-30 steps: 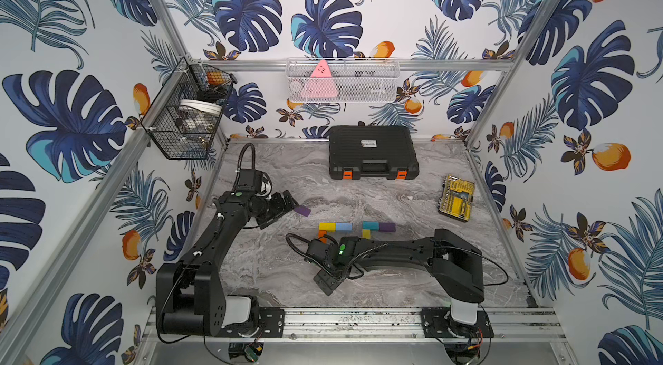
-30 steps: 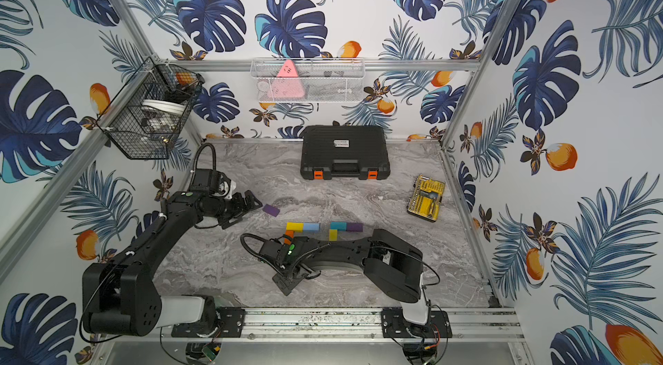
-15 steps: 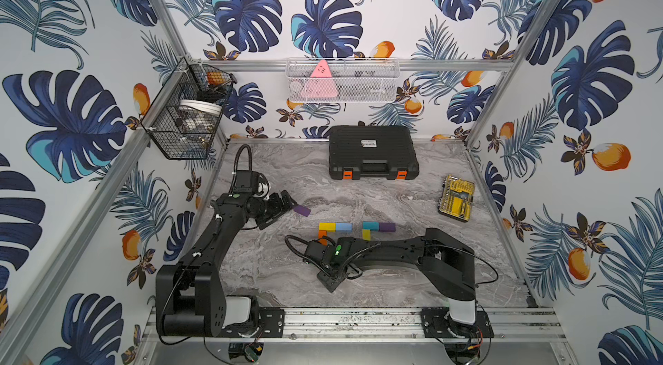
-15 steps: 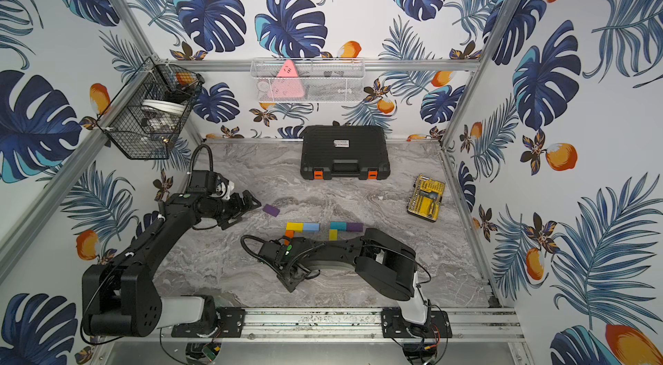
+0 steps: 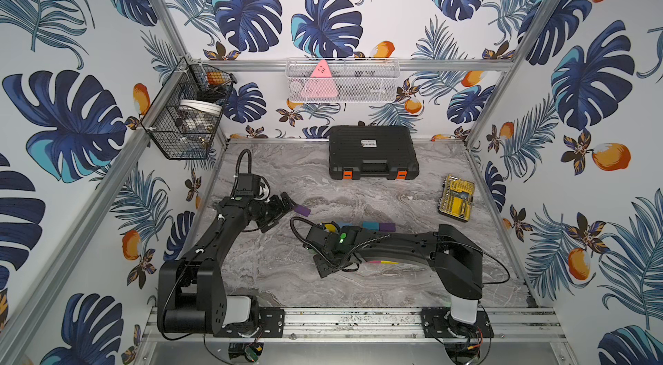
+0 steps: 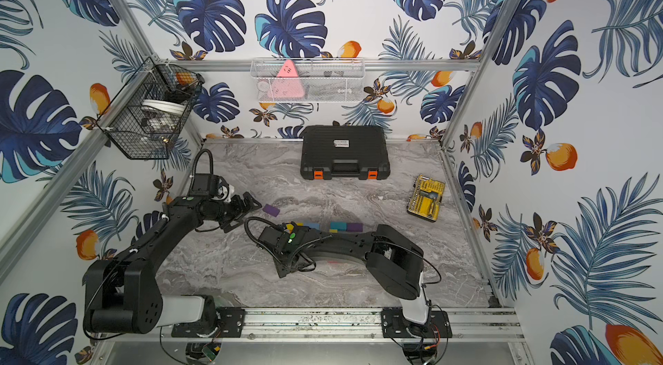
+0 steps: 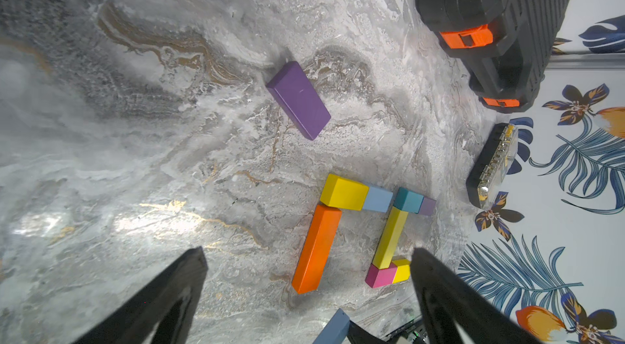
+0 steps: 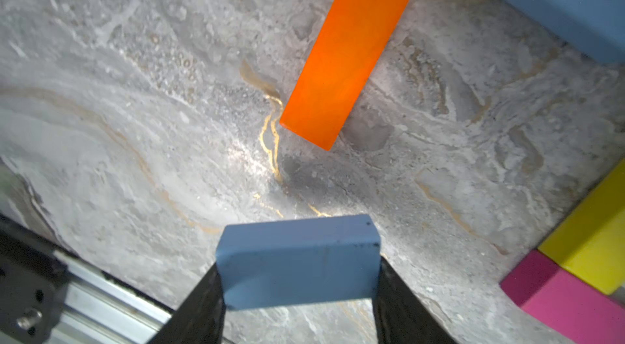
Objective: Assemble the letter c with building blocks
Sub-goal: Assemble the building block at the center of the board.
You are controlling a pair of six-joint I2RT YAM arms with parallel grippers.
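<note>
My right gripper (image 8: 299,278) is shut on a light blue block (image 8: 297,257), held just above the marble near the free end of the long orange block (image 8: 351,48). In the left wrist view the orange block (image 7: 316,249) joins a yellow block (image 7: 343,192) and a light blue one (image 7: 377,198). Beside them lie teal (image 7: 407,200), small purple (image 7: 427,206), long yellow (image 7: 390,237), magenta (image 7: 380,276) and small yellow (image 7: 402,271) blocks. A loose purple block (image 5: 302,209) lies right in front of my open left gripper (image 5: 287,207), which holds nothing.
A black tool case (image 5: 373,151) stands at the back of the table, with a yellow-and-black drill-bit case (image 5: 456,198) at the right. A black wire basket (image 5: 186,112) hangs on the left wall and a white mesh tray (image 5: 342,79) on the back wall. A metal rail (image 5: 341,320) runs along the front edge.
My right gripper's jaws have closed onto the light blue block, and the arm has moved a little toward the back of the table. The left arm has stayed where it was, still open by the purple block.
</note>
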